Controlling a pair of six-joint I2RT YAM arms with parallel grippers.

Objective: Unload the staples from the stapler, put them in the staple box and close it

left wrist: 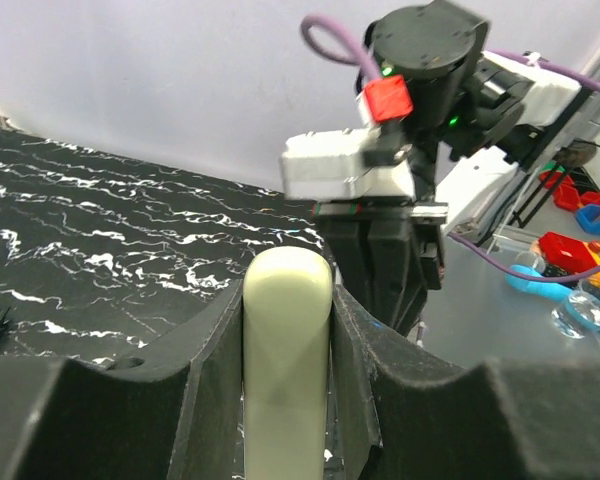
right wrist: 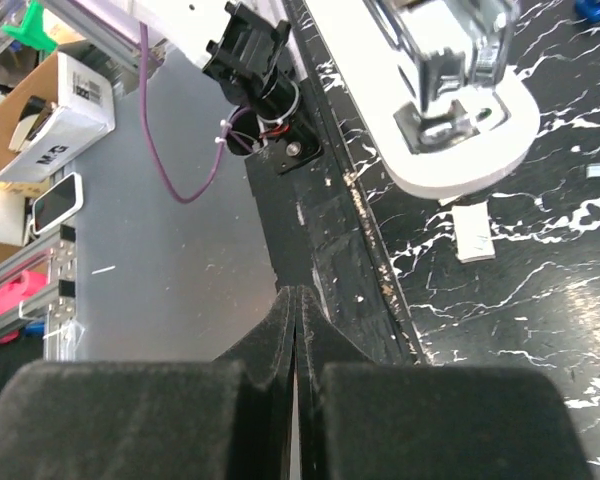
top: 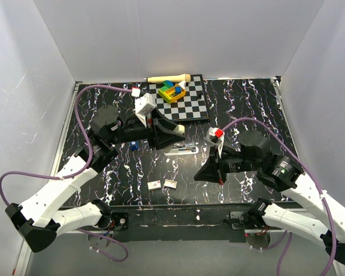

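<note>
My left pincer [left wrist: 287, 300] is closed partway on the stapler [top: 181, 149], whose pale, round-ended part fills the gap between my fingers lengthwise; it sits mid-counter [top: 247, 103], on the near side of the checkered board [top: 181, 100]. Its long axis runs left to right, almost parallel to the counter's near edge, with the silvery metal part pointing past my fingertips toward my right arm. My right pincer [right wrist: 294, 305] is pressed fully together on nothing, apart from the stapler on its far left, and two short pale strips [top: 155, 184] lie by the front edge.
</note>
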